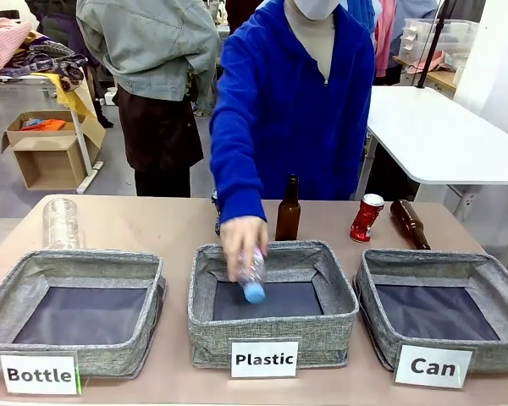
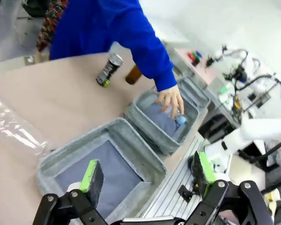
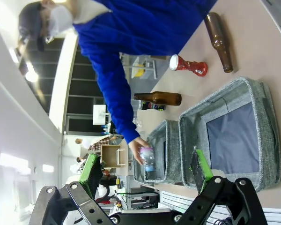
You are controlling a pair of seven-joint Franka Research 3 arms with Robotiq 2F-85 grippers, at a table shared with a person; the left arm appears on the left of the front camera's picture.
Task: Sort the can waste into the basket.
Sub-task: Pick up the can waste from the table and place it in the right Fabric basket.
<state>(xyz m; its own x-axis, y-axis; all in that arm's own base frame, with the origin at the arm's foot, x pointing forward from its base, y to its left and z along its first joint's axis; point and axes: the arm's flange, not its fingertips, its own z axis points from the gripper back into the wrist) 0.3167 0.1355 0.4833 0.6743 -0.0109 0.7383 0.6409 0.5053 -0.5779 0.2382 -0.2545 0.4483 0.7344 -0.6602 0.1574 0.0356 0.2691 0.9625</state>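
The red and white can (image 1: 367,217) stands dented on the table behind the grey basket (image 1: 423,256) with the card "Can"; the basket's dark floor is bare. The black can (image 1: 216,211) is half hidden behind the person's blue sleeve. My left gripper (image 2: 147,173) is open short of the "Bottle" basket (image 2: 131,140), with the black can (image 2: 108,70) far beyond it. My right gripper (image 3: 145,169) is open short of the "Can" basket (image 3: 267,117), and the red and white can (image 3: 189,65) and the black can (image 3: 152,106) show past it.
The person's hand (image 1: 241,239) holds a clear plastic bottle (image 1: 252,279) over the "Plastic" basket (image 1: 275,330). One brown bottle (image 1: 288,210) stands upright, another (image 1: 409,223) lies beside the red can. A clear plastic bottle (image 1: 61,222) lies far left.
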